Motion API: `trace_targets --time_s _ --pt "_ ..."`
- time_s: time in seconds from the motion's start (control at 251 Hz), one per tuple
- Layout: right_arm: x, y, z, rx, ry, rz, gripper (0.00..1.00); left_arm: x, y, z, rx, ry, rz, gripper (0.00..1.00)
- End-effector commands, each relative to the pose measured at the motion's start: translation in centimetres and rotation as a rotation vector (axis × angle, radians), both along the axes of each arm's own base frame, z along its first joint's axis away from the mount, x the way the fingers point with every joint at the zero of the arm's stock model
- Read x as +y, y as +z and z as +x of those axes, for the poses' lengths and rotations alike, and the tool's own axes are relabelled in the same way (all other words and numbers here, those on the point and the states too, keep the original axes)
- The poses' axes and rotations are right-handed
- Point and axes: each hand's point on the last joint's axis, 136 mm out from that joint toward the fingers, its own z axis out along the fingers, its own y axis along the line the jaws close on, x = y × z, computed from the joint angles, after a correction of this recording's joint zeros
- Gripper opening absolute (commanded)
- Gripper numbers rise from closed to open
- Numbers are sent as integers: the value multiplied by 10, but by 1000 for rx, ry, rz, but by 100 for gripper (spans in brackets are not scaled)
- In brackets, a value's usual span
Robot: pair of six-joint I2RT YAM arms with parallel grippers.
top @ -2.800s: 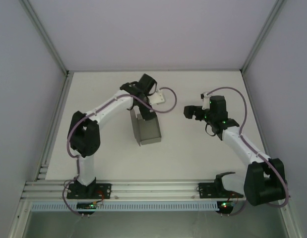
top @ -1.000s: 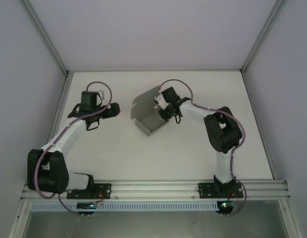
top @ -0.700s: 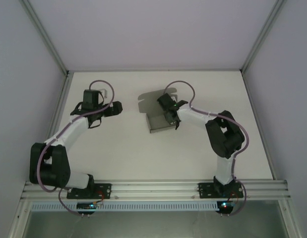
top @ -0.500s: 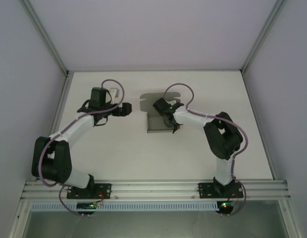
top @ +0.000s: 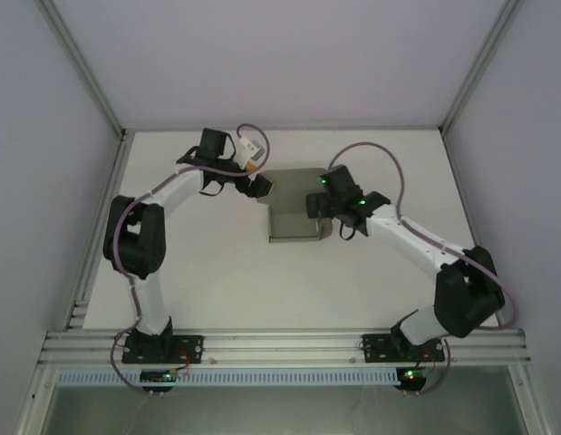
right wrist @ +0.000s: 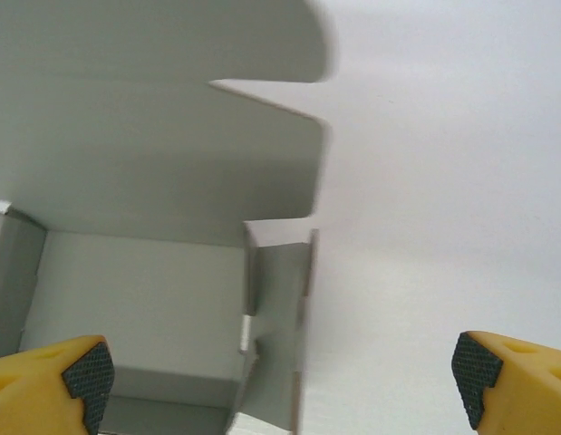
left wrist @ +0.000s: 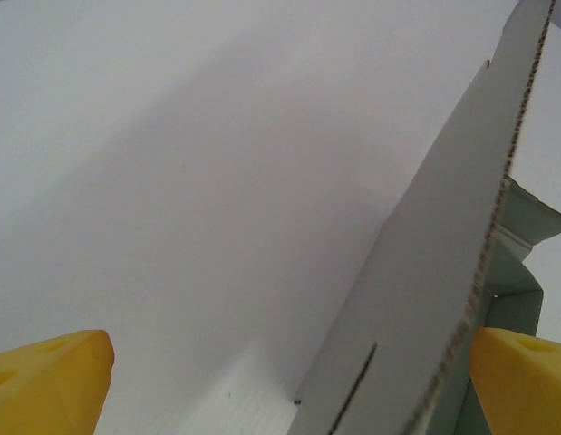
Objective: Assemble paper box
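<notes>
left claw [left wrist: 285, 385]: fingers spread wide, nothing clamped; an upright cardboard panel edge stands between them, close to 1 finger
right claw [right wrist: 285, 381]: fingers spread wide, nothing clamped; straddles the box's side wall and its slotted tab
paper box [top: 294, 227]: mid tabletop [top: 217, 272], open side up, lid flap standing at its 12 o'clock edge
bearing, top view: box at 4 o'clock of left claw, at 9 o'clock of right claw
long axis: looks 9-to-3, hard to be sure
nearer arm: both at the box; right looks closer to the wall
next, judged: the left claw closes on the lid flap's left edge, the right moves away from the box
</notes>
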Motion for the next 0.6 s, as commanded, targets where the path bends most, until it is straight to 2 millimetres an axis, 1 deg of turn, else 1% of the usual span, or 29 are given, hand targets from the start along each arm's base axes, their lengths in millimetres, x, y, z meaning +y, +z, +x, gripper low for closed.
trace_targets --time_s 0.0,0.06,0.104,0.132,0.168,0.216,0.239,0.271,0.355,0.359,0.431,0.479,0.539,0.595 --pt "-24 -7 -8 45 -45 95 99 -18 1 -18 39 -160 -53 96" --pt "-41 -9 -12 52 -91 103 99 -25 4 -26 54 -220 -71 88" --pt "-52 -10 -15 66 -122 112 99 -28 1 -29 46 -242 -59 82" --pt "-56 -11 -18 77 -135 122 99 -29 -3 -28 30 -244 -37 77" --pt "-60 -10 -20 84 -142 131 99 -28 -11 -24 13 -229 0 74" --pt "-64 -8 -21 82 -148 143 99 -28 -20 -20 4 -211 36 63" --pt "-65 -7 -21 77 -151 149 99 -28 -22 -18 6 -208 44 56" --pt "-66 -6 -21 73 -151 156 99 -28 -24 -17 13 -204 46 43" --pt "-68 -8 -22 83 -146 164 99 -31 -22 -17 17 -210 44 1" --pt "-68 -8 -23 84 -146 165 99 -31 -22 -17 14 -211 44 0" --pt "-73 -12 -25 109 -149 181 99 -32 -11 -18 -43 -210 49 0" --pt "-79 -12 -27 124 -162 200 99 -31 0 -19 -102 -207 52 0" --pt "-85 -9 -28 128 -171 242 99 -30 20 -21 -186 -197 43 0" --pt "-93 -5 -28 110 -183 276 99 -28 37 -28 -261 -203 27 0"
